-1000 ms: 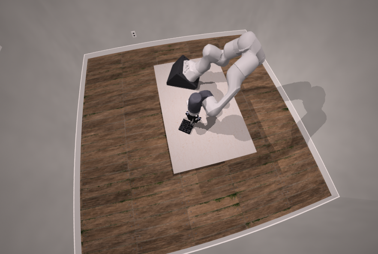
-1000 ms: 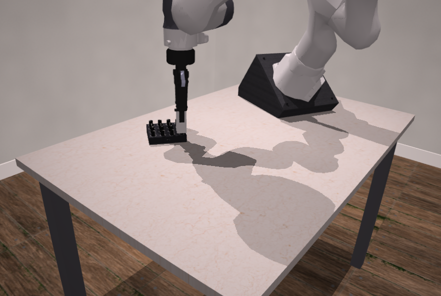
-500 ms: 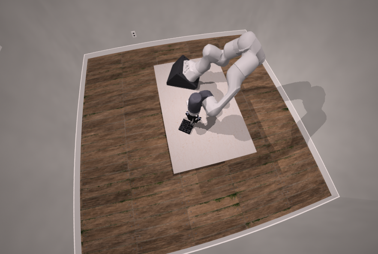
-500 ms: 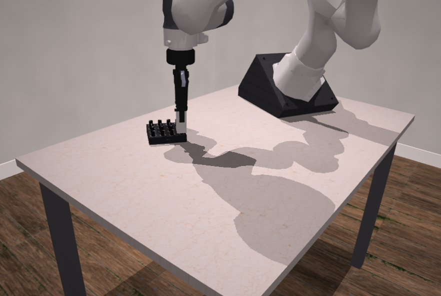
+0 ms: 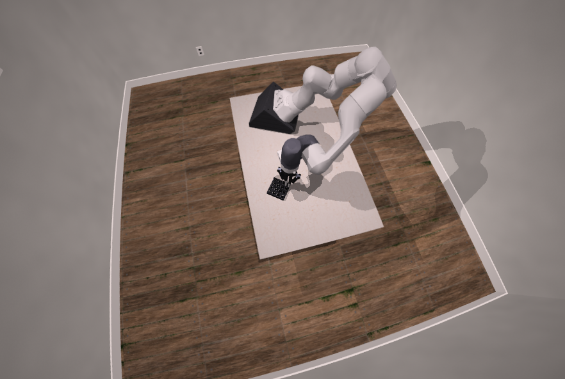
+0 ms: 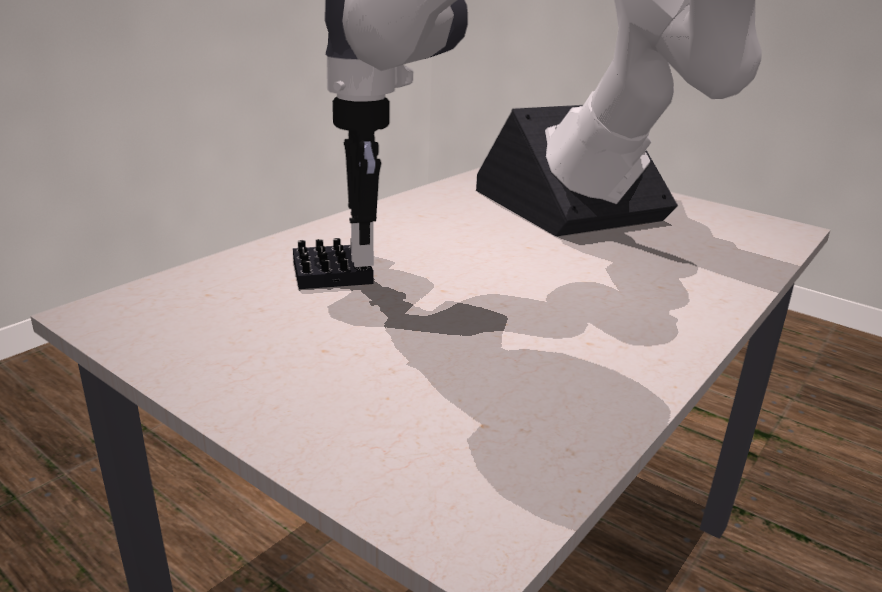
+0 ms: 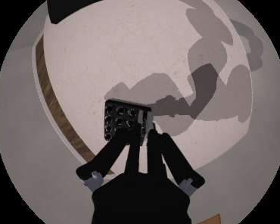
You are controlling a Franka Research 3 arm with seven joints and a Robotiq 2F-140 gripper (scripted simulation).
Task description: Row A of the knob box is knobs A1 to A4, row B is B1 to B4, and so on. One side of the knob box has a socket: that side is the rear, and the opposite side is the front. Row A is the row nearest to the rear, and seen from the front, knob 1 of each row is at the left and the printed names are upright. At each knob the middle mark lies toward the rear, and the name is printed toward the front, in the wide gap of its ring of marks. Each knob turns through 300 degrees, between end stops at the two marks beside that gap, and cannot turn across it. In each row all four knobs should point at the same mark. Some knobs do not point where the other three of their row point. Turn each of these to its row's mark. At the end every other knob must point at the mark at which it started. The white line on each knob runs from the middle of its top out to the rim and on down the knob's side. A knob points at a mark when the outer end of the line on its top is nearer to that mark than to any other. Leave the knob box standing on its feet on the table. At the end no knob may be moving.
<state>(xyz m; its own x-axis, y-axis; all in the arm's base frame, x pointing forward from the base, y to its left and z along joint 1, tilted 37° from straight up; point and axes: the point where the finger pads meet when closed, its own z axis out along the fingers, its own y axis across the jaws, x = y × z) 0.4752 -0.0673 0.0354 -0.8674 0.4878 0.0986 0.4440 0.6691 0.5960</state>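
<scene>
The black knob box (image 5: 275, 191) (image 6: 315, 278) (image 7: 123, 115) stands on its feet on the pale table (image 5: 310, 219) (image 6: 316, 397). Its socket side faces the exterior view. My gripper (image 5: 287, 180) (image 6: 362, 256) (image 7: 144, 116) points straight down. Its fingertips are down among the knobs at the box's right edge as the exterior camera sees it. The fingers stand narrow, shut on a knob there. The fingers hide that knob, so I cannot tell its name or where its line points. The other knobs are too small to read.
The arm's black wedge-shaped base (image 5: 267, 111) (image 6: 533, 174) sits at the far end of the table. The box lies near the table's left edge. A wooden floor (image 5: 180, 267) surrounds the table.
</scene>
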